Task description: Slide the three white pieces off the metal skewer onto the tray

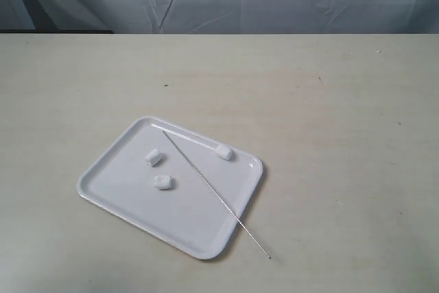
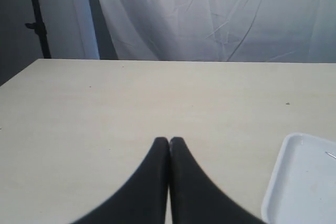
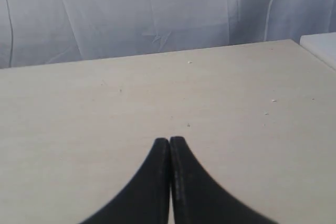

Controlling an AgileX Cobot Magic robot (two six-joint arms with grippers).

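Grey cloth, creased and folded, is hung across the back. In front of it the pale tabletop [image 1: 329, 101] is spread right across the exterior view.

Next, the tray [image 1: 123, 193] is picked out: glossy white, low-rimmed and laid flat. It is set at about 7 o'clock from the middle of that view and turned at a slant to the tabletop's far edge. One rounded corner of it is caught in the left wrist view too.

Now the arms. The left claw [image 2: 169, 141] is seen with its black fingers pressed tip to tip. Nothing is held between them, and it is hung over bare tabletop near that tray corner. It's the same for the right claw [image 3: 169, 140]: fingers brought fully together, nothing gripped, plain tabletop beneath.

Down in size again, the metal skewer [image 1: 206, 182] is laid bare and diagonal across the tray. It is run from the 11 o'clock end to the 5 o'clock end, where its tip is carried out past the rim, over the tabletop.

And the small ones, all lying loose on the tray floor. A white piece [image 1: 153, 158] is found at 11 o'clock from the tray's middle, on the 9 o'clock side of the skewer. A second white piece [image 1: 163, 182] is placed near it at its 6 o'clock, apart from it. A third white piece [image 1: 224, 152] is spotted across the skewer at 2 o'clock, right by the far rim.
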